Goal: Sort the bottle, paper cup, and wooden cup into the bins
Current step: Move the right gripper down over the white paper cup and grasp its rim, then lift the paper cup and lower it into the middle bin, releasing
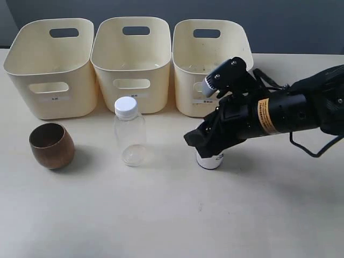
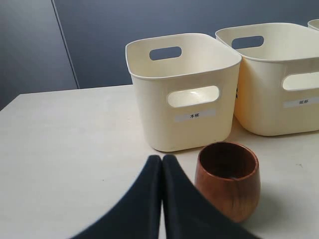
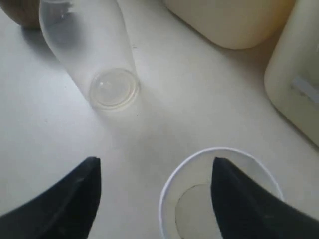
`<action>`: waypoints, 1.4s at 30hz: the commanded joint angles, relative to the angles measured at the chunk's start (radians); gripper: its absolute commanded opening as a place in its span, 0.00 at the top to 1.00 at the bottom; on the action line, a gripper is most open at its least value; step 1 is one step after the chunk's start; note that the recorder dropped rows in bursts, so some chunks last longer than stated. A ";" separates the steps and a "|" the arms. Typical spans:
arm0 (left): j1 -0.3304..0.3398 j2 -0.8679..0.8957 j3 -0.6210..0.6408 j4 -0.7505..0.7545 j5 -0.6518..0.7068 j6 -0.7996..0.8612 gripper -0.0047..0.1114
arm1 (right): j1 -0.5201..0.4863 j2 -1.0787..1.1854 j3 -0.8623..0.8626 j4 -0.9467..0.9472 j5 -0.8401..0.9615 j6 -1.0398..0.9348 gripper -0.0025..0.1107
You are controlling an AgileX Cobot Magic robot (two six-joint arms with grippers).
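Note:
The white paper cup [image 1: 209, 160] [image 3: 192, 211] stands upright on the table under my right gripper [image 1: 207, 142] [image 3: 155, 162]. That gripper is open: one finger is over the cup's mouth, the other outside its rim on the bottle's side. The clear bottle [image 1: 129, 134] [image 3: 107, 59] with a white cap stands upright to the left of the paper cup. Further left sits the brown wooden cup [image 1: 51, 145] [image 2: 228, 179]. My left gripper [image 2: 162, 160] is shut and empty, well back from the wooden cup. The left arm is out of the exterior view.
Three cream bins stand in a row at the back: left [image 1: 80, 91] [image 2: 149, 114], middle [image 1: 107, 80] [image 2: 259, 109], right [image 1: 185, 86]. The right bin is close behind my right arm. Bare table lies in front of the objects.

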 commanded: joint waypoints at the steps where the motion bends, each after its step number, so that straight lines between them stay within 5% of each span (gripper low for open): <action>1: -0.003 0.003 -0.003 0.003 -0.008 0.000 0.96 | 0.003 0.038 -0.016 0.001 0.013 -0.009 0.44; 14: -0.003 0.003 -0.003 0.003 -0.008 0.000 0.96 | 0.003 0.123 -0.016 -0.001 0.045 -0.009 0.47; 16: -0.003 0.003 -0.003 0.003 -0.008 0.000 0.96 | 0.003 0.123 -0.016 -0.001 0.056 -0.009 0.59; 20: -0.003 0.003 -0.003 0.003 -0.008 0.000 0.96 | 0.003 0.123 -0.016 -0.001 0.057 -0.009 0.98; 42: -0.003 0.003 -0.003 0.001 -0.008 0.000 0.96 | 0.003 0.116 -0.024 -0.001 0.040 -0.009 0.97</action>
